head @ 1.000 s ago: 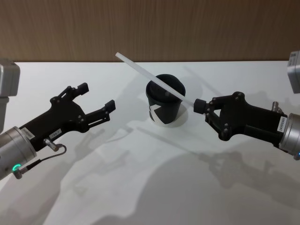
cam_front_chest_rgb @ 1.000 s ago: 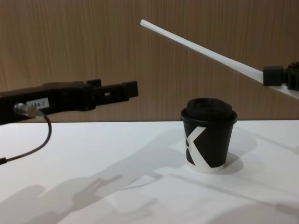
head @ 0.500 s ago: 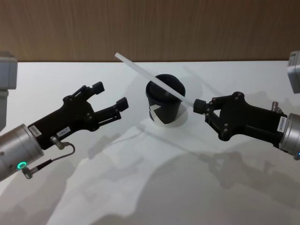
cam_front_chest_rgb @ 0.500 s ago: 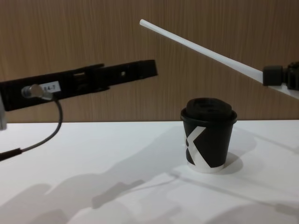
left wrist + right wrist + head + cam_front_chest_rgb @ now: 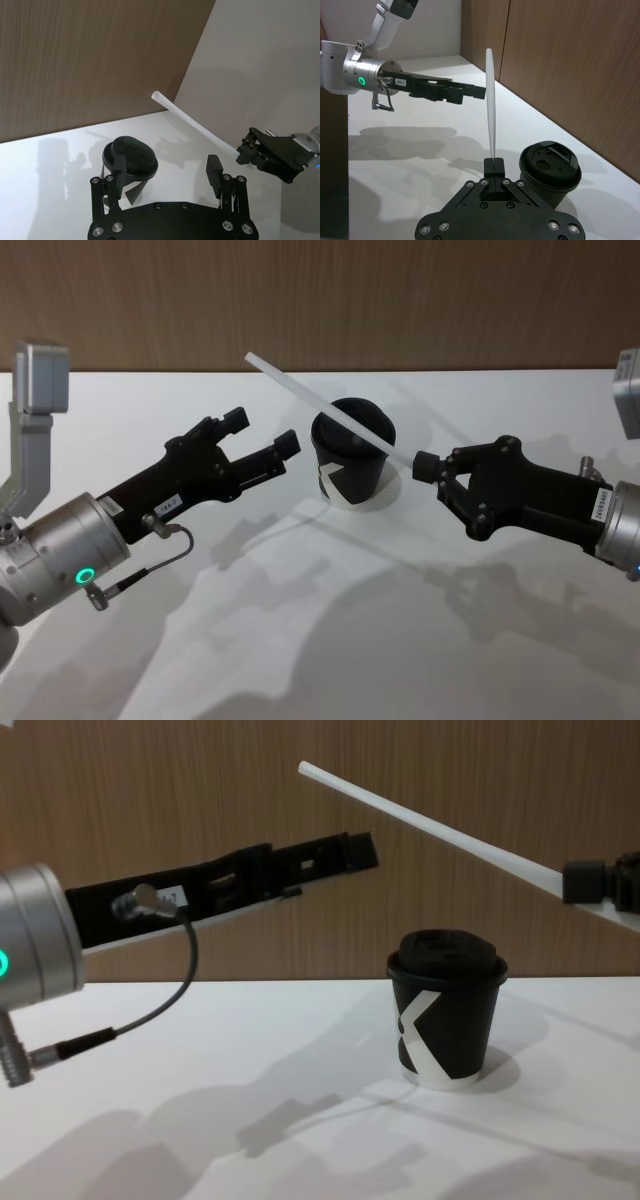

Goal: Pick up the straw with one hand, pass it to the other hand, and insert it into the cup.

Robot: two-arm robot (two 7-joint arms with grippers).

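The straw (image 5: pixel 330 410) (image 5: pixel 430 825) (image 5: pixel 192 120) (image 5: pixel 491 105) is held in the air, slanting up and to the left over the cup. My right gripper (image 5: pixel 425 465) (image 5: pixel 585 882) (image 5: pixel 493 165) is shut on its lower end, just right of the cup. The cup (image 5: pixel 350 468) (image 5: pixel 445 1015) (image 5: pixel 131 157) (image 5: pixel 549 172) is black with a white mark and a black lid, and stands upright on the table. My left gripper (image 5: pixel 262 432) (image 5: pixel 360 850) (image 5: pixel 165 167) is open and raised left of the cup, its fingertips a short way below and left of the straw's free half.
The white table (image 5: pixel 300 640) stretches around the cup, and a brown wood-grain wall (image 5: pixel 320 300) runs along its far edge. Both silver wrists reach in from the table's left and right sides.
My left gripper has risen and moved right toward the straw, staying open. The right gripper, the straw and the cup have not moved.
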